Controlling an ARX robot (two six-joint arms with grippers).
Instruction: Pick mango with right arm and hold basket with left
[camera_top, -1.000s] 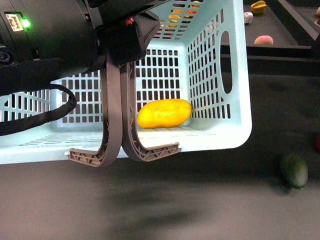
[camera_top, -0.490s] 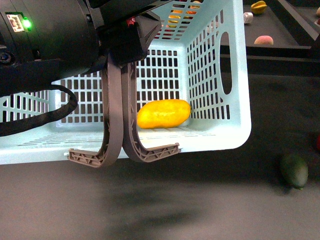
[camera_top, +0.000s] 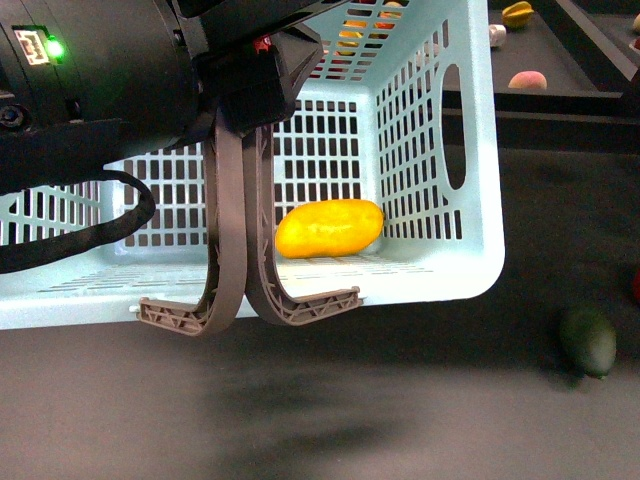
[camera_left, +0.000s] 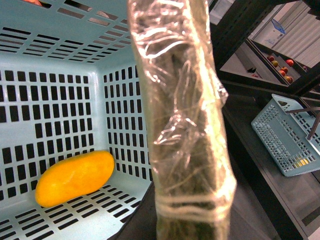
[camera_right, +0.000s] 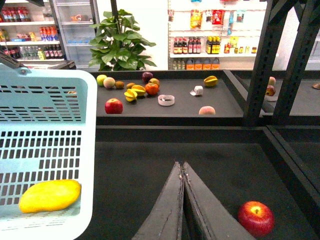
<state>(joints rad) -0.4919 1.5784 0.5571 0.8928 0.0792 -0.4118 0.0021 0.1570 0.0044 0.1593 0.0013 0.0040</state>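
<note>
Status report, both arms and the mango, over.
Left gripper shut on basket handles. Right gripper shut, empty, outside basket. Mango lying inside basket. Red apple beside right gripper.

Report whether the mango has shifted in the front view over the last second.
No. The mango lies in the same spot on the basket floor, near its front right corner, and stands just as far from the dark green fruit on the table.

Left arm (camera_top: 100, 90): bulky matt-black housing, green indicator (camera_top: 51, 46) lit beside a small white-framed socket (camera_top: 29, 44), black sleeved cable (camera_top: 125, 215) looping off. Left gripper finger (camera_left: 185, 125) wrapped in crinkled clear film; right gripper fingers (camera_right: 167, 215) dark grey, tapered.
</note>
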